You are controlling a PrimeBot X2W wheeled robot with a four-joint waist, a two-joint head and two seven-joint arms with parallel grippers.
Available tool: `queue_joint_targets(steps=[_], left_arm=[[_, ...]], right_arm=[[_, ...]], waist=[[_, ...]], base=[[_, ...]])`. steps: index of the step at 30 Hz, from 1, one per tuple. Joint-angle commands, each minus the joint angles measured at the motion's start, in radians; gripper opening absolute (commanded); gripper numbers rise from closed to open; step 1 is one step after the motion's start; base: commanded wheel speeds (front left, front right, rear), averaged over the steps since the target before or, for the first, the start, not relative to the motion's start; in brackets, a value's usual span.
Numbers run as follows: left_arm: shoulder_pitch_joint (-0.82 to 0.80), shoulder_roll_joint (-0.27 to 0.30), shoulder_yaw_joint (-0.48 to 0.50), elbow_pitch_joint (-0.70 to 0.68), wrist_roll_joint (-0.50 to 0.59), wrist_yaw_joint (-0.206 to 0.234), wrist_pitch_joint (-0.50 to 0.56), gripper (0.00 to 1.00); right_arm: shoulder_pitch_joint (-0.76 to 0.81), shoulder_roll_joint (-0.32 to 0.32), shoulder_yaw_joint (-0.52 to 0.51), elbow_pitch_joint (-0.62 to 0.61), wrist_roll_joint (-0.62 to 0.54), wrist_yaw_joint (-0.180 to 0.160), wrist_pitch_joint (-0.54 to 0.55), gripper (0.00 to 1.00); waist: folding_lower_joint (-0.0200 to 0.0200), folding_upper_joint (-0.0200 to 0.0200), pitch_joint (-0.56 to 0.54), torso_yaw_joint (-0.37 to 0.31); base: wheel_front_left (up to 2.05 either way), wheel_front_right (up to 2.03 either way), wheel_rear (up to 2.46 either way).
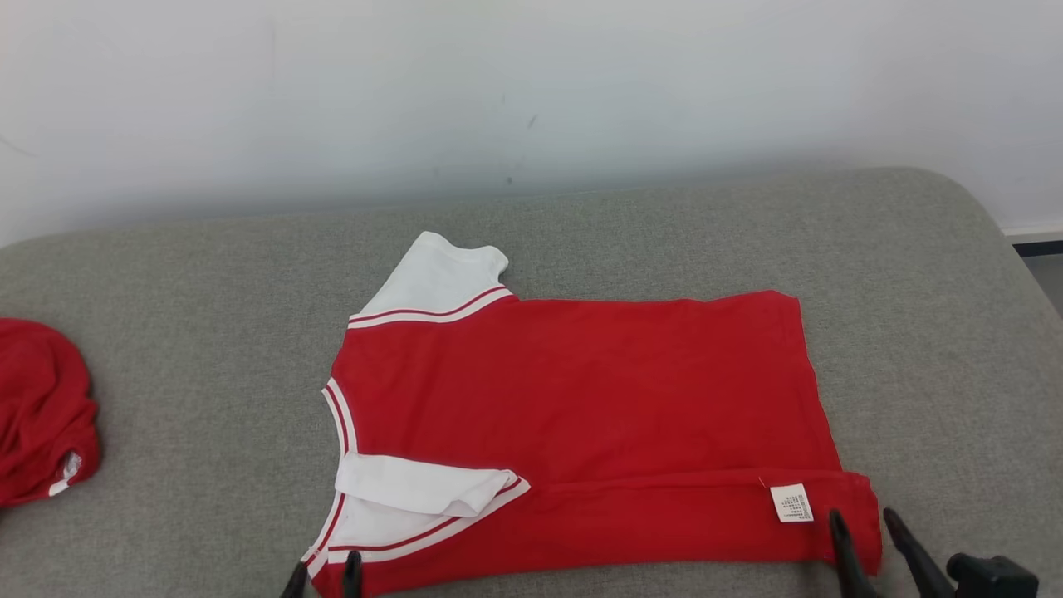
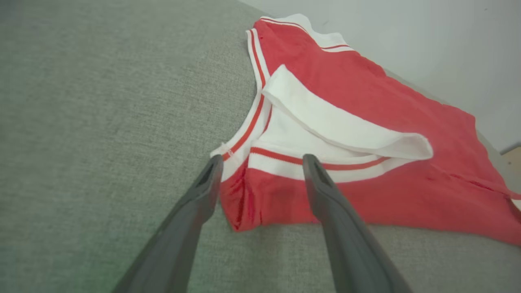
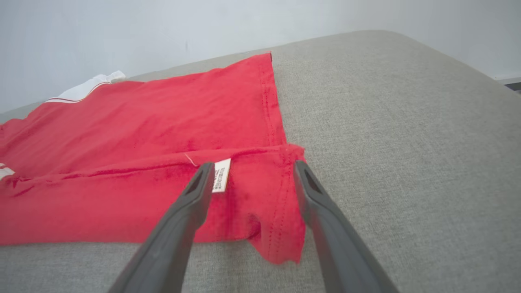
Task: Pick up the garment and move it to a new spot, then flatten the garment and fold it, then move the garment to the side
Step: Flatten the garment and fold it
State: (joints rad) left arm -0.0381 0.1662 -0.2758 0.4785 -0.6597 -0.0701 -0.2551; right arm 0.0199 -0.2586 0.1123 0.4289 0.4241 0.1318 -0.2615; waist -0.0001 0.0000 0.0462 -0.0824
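The garment (image 1: pixel 581 399) is a red T-shirt with white sleeves and red-striped trim, lying flat on the grey cushion with its near long edge folded over toward the middle. A white label (image 1: pixel 791 503) shows on that folded strip. My left gripper (image 1: pixel 322 573) stands open at the near left corner of the garment (image 2: pixel 366 122), its fingers either side of the corner by the white sleeve (image 2: pixel 346 130). My right gripper (image 1: pixel 864 527) is open at the near right corner of the garment (image 3: pixel 142 134), fingers astride the hem beside the label (image 3: pixel 221 175). Neither holds cloth.
A second red garment (image 1: pixel 41 415) lies bunched at the cushion's left edge. The grey cushion (image 1: pixel 938 332) ends at a rounded right edge, with a pale wall behind it. Bare cushion lies right of and behind the shirt.
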Motion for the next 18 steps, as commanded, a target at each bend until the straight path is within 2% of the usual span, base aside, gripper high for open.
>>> queue_joint_targets(steps=[1, 4, 10, 14, 18], left_arm=[[0.017, 0.010, 0.012, -0.025, 0.026, 0.007, -0.008, 1.00], [0.016, 0.003, 0.063, -0.094, 0.051, 0.013, -0.011, 1.00], [0.050, -0.039, 0.201, -0.268, 0.218, 0.016, -0.010, 1.00], [0.078, -0.079, 0.272, -0.326, 0.321, -0.002, -0.010, 1.00], [0.089, -0.096, 0.302, -0.355, 0.392, -0.014, -0.010, 1.00]], right_arm=[[-0.008, -0.004, -0.011, -0.032, -0.001, -0.002, -0.004, 1.00], [0.000, 0.010, -0.032, -0.087, -0.016, -0.002, -0.003, 1.00], [-0.004, 0.062, -0.076, -0.171, -0.048, -0.002, -0.003, 1.00], [-0.012, 0.098, -0.091, -0.196, -0.063, -0.002, -0.003, 1.00], [-0.008, 0.122, -0.111, -0.212, -0.080, -0.002, -0.003, 1.00]], waist=[[0.0001, 0.0000, -0.001, 0.001], [0.0001, 0.0000, -0.001, 0.006], [0.0001, 0.0000, 0.010, 0.012], [0.0001, 0.0000, 0.017, 0.012], [0.0001, 0.0000, 0.021, 0.016]], base=[[0.00, 0.00, 0.00], [0.00, 0.00, 0.00], [0.00, 0.00, 0.00], [0.00, 0.00, 0.00], [0.00, 0.00, 0.00]])
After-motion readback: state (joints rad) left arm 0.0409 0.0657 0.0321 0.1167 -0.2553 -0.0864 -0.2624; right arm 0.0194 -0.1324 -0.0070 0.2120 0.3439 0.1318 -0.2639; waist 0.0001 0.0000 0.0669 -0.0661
